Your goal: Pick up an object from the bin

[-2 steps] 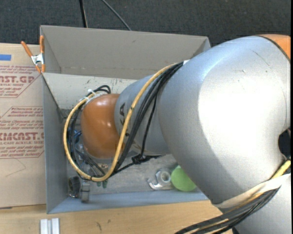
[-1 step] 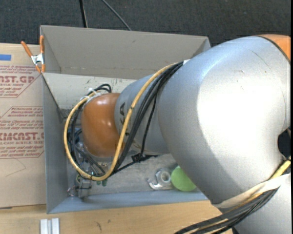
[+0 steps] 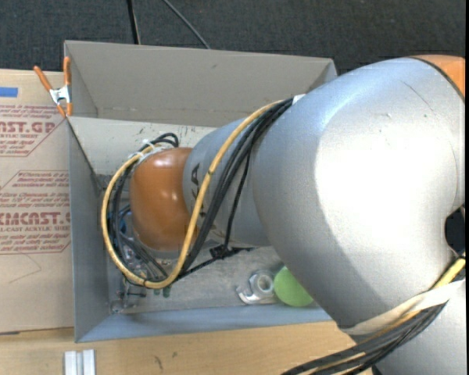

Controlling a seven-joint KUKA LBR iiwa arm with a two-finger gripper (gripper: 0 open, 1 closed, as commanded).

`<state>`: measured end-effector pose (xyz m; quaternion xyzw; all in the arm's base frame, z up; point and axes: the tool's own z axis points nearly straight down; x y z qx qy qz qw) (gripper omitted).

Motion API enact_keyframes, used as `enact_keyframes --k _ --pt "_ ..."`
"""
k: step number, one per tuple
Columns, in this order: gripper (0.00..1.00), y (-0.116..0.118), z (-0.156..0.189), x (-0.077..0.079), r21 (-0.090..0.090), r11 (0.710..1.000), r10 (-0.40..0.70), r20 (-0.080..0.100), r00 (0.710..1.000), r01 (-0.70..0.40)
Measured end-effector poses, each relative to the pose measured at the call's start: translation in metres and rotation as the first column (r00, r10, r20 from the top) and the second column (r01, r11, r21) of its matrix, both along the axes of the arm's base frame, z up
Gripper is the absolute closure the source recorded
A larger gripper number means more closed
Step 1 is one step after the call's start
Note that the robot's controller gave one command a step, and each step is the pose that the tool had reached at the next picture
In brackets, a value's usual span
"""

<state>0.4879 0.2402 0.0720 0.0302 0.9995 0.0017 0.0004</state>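
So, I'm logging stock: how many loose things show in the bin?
2: a green ball near the front wall, a silvery metal piece just left of it. The arm may hide more.

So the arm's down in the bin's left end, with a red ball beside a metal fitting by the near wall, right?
No: the camera view shows the ball is green, not red. It sits beside the metal fitting by the near wall. The rest is right.

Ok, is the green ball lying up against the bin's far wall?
No, the green ball lies low in the view by the near wall of the bin, right beside a small silver metal piece.
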Motion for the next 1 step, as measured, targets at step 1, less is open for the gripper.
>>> enact_keyframes --k 1 --pt "1.0 -0.0185 0.2133 0.0065 0.0 1.0 0.02 0.006 1.0 -0.02"
